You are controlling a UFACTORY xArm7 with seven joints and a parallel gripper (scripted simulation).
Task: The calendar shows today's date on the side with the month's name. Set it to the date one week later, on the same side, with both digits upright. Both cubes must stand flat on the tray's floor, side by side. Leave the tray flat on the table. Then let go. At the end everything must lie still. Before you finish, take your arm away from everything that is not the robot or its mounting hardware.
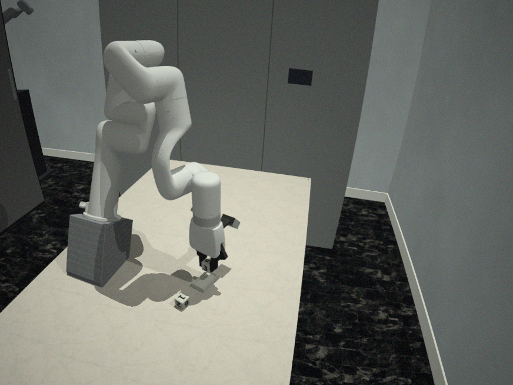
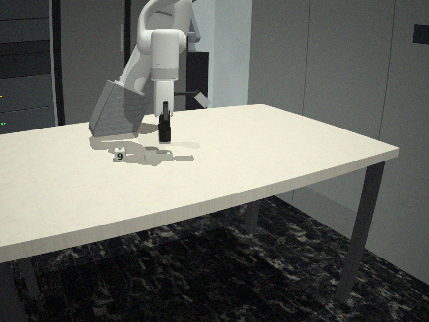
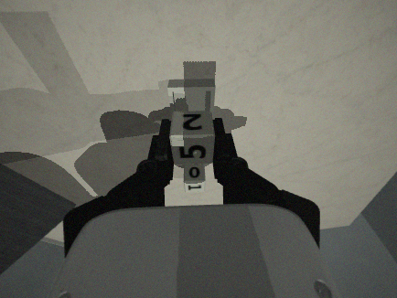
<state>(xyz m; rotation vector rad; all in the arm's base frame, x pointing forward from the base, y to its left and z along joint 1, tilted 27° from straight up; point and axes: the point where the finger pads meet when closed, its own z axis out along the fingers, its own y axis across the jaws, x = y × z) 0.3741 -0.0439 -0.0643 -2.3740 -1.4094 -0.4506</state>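
Observation:
My gripper (image 1: 208,265) (image 2: 165,139) (image 3: 192,132) is shut on a white cube (image 1: 206,264) (image 3: 192,148). In the wrist view the cube's faces show a 2 and a 5. It hangs above the table, close to the grey tray (image 1: 199,286) (image 2: 152,156), without touching its floor. The tray lies flat, and no cube stands in it; the month's name cannot be read. The other cube (image 1: 181,301) (image 2: 120,155) (image 3: 194,174) stands on the table beyond one end of the tray, with a 1 on top and a 9 towards the exterior camera. A 0 on it shows in the wrist view.
The arm's grey base block (image 1: 85,250) (image 2: 117,112) stands on the pale table (image 1: 248,331) (image 2: 242,155), to the left of the tray in the top view. The wrist camera's mount (image 1: 229,221) (image 2: 187,93) sticks out from the hand. The arm's shadows fall across the tray.

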